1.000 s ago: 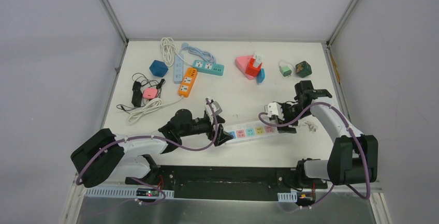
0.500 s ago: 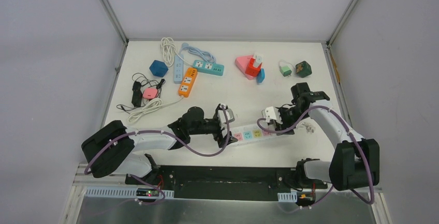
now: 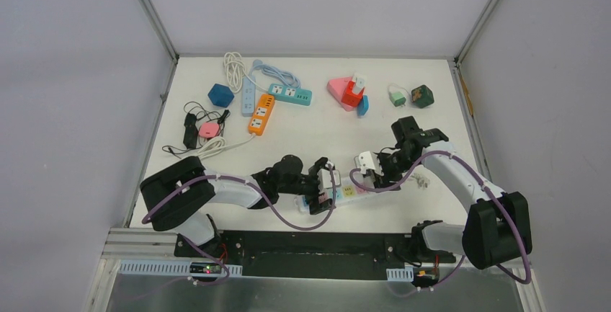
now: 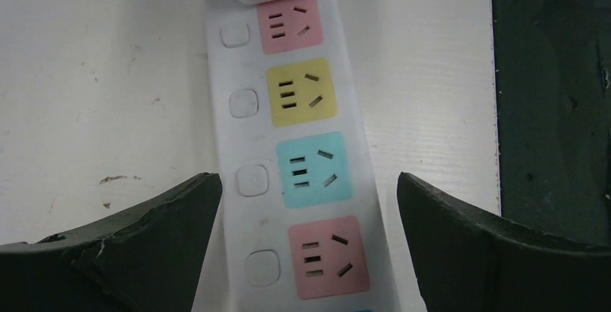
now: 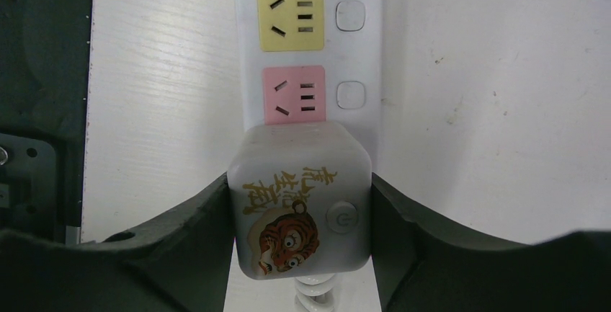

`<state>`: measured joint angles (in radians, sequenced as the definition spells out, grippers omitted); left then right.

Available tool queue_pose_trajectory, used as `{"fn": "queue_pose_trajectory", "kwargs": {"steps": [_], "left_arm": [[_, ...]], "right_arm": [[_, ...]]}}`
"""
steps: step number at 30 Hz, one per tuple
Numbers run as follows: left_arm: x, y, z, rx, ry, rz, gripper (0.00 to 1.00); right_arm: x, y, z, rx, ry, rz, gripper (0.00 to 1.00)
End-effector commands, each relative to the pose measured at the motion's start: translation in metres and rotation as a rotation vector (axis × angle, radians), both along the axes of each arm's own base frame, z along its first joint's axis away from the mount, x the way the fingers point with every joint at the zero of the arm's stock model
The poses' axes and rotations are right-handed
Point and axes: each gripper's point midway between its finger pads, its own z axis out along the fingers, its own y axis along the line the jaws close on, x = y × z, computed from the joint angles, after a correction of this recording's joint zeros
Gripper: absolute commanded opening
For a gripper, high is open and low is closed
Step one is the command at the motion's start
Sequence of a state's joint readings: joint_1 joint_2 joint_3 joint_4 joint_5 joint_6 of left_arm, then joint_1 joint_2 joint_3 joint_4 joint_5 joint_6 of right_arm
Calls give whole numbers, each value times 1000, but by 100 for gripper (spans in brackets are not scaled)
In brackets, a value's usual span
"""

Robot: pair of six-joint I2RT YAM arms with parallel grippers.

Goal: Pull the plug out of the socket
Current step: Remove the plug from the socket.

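Gripping tiger plug (image 5: pixel 302 161) w/ right claw (image 5: pixel 300 189), one finger tight on each side. Plugged into end of white strip (image 4: pixel 288 110), right next to pink socket (image 5: pixel 293 94). Holding left claw (image 4: pixel 304 182) wide open over strip, finger each side, by blue socket (image 4: pixel 315 169). Lying flat on table (image 4: pixel 108 74) nr front edge.

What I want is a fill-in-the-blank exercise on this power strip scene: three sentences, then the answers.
1. The right hand is shut on a cube plug bearing a picture of a ____.
2. The bare socket next to that plug is coloured ____.
3. The left hand is ____, straddling the power strip.
Missing words: tiger; pink; open.
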<state>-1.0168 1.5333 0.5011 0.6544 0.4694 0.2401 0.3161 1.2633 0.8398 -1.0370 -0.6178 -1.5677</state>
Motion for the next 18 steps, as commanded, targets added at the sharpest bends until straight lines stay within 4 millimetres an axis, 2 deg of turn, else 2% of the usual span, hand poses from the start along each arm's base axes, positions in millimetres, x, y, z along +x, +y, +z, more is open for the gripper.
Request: {"fn": "queue_pose_trajectory", "kwargs": {"steps": [1, 4, 10, 18], "left_arm": [[6, -16, 19, -59, -85, -7, 96], [8, -17, 12, -44, -78, 5, 97], [24, -11, -1, -36, -129, 90, 99], [19, -8, -10, -11, -137, 63, 98]], "right_arm": [[12, 14, 12, 63, -39, -26, 0], [13, 14, 12, 67, -48, -25, 0], [11, 13, 11, 65, -52, -18, 0], [10, 14, 9, 60, -49, -10, 0]]}}
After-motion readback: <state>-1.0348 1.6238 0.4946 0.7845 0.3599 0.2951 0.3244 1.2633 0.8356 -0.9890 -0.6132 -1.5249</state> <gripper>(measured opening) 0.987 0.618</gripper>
